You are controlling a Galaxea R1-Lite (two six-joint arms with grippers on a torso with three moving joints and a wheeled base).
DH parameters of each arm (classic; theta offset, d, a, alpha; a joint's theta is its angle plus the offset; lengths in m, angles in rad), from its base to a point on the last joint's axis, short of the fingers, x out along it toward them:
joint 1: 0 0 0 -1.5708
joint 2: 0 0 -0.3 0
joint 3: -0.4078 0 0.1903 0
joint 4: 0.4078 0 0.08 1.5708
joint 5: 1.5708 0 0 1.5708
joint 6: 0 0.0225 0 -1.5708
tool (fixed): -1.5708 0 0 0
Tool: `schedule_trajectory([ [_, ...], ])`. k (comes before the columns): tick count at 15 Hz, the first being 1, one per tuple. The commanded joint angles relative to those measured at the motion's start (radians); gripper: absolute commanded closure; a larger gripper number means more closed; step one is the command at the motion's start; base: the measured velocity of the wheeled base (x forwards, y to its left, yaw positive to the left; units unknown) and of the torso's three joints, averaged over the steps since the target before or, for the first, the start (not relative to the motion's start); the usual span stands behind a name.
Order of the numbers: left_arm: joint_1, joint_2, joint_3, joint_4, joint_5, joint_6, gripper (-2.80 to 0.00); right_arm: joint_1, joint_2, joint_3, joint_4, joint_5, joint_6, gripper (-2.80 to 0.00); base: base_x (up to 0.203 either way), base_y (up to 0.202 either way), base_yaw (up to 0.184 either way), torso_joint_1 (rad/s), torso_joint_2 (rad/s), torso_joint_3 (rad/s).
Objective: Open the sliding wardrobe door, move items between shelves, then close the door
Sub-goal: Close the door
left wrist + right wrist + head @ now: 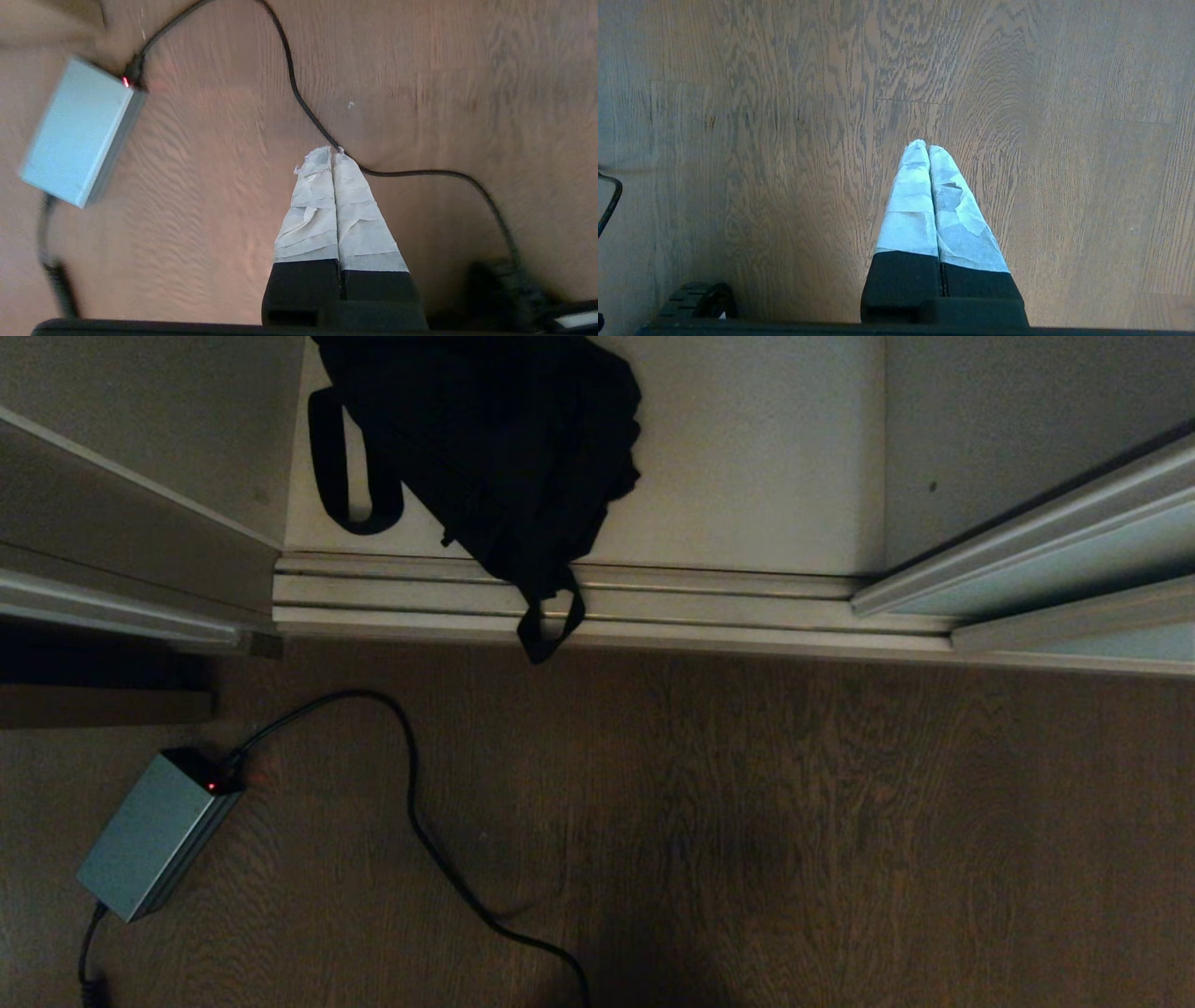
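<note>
- A brown wood-grain floor [747, 821] is seen across the lower part of the head view, below the open wardrobe.
- The sliding wardrobe door [1055, 569] — pale green frosted glass in a cream frame — is seen at the right, pushed aside, so the opening stands uncovered.
- A white bottom shelf [756, 457] is shown inside the opening, behind the grooved floor track [709, 607].
- A black bag [495, 439] is laid on that shelf; 1 strap is draped over the track onto the floor edge.
- A grey power adapter [154, 835] with a red light is placed on the floor at the left, and a black cable [411, 803] is trailed from it.
- The left gripper [332, 151] is held above the floor, its 2 taped fingers [310, 210] pressed together on nothing.
- The right gripper [924, 145] is likewise closed and empty — pointed at bare floor.
</note>
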Motion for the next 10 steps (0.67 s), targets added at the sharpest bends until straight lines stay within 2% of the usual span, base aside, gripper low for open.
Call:
schedule_trajectory([
  [1, 0.000, -0.017, 0.010, 0.016, -0.004, -0.069, 0.00, 0.001, -0.003, 0.000, 0.000, 0.000, 0.000, 0.00, 0.000, 0.000, 0.000, 0.000, 0.00, 0.000],
  [3, 0.000, -0.016, 0.005, 0.032, -0.005, -0.106, 0.00, 0.001, -0.003, 0.000, 0.000, 0.000, 0.000, 0.00, 0.000, 0.000, 0.000, 0.000, 0.00, 0.000],
  [5, 0.000, -0.016, 0.012, 0.014, 0.004, -0.081, 0.00, 0.001, -0.003, 0.000, 0.000, 0.000, 0.000, 0.00, 0.000, 0.000, 0.000, 0.000, 0.00, 0.000],
  [6, 0.000, -0.016, 0.013, 0.009, 0.011, -0.051, 0.00, 0.000, -0.003, 0.000, 0.000, 0.000, 0.000, 0.00, 0.000, 0.000, 0.000, 0.000, 0.00, 0.000],
  [8, 0.000, -0.016, 0.040, -0.039, 0.054, 0.090, 0.00, 0.000, -0.003, 0.000, 0.000, 0.000, 0.000, 0.00, 0.000, 0.000, 0.000, 0.000, 0.00, 0.000],
  [9, 0.000, -0.017, 0.060, -0.065, 0.076, 0.105, 0.00, 0.001, -0.003, 0.000, 0.000, 0.000, 0.000, 0.00, 0.000, 0.000, 0.000, 0.000, 0.00, 0.000],
  [10, 0.000, -0.017, 0.063, -0.049, 0.080, 0.059, 0.00, 0.000, -0.003, 0.000, 0.000, 0.000, 0.000, 0.00, 0.000, 0.000, 0.000, 0.000, 0.00, 0.000],
])
